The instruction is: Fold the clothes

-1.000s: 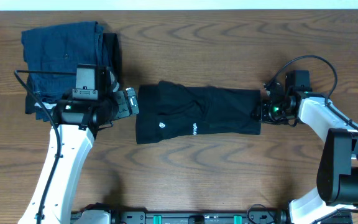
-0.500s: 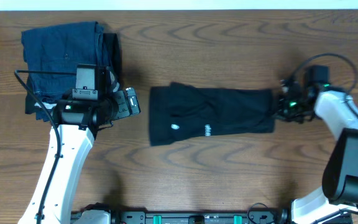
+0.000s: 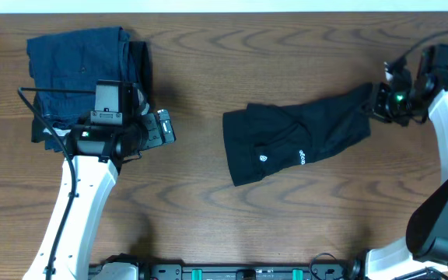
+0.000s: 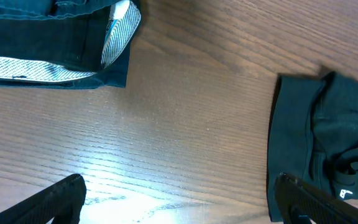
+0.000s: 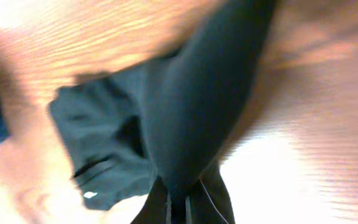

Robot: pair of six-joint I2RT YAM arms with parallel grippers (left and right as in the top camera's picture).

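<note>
The black T-shirt (image 3: 294, 144) lies as a long folded strip across the table's middle right, slanting up to the right, with tiny white logo marks. My right gripper (image 3: 377, 103) is shut on its right end and holds that end pulled out; the cloth (image 5: 185, 118) stretches away from the shut jaws (image 5: 178, 208) in the right wrist view. My left gripper (image 3: 164, 128) is open and empty, left of the shirt with bare table between. In the left wrist view (image 4: 179, 202) the shirt's left end (image 4: 325, 143) lies at the right.
A stack of dark blue folded garments (image 3: 84, 66) sits at the back left, behind the left arm; its white-striped edge (image 4: 48, 65) shows in the left wrist view. Wooden table (image 3: 208, 210) all round.
My right gripper has dragged the shirt to the right and lifted its right end, so the strip now slants. The gap to the left gripper has widened. The left arm has not moved.
</note>
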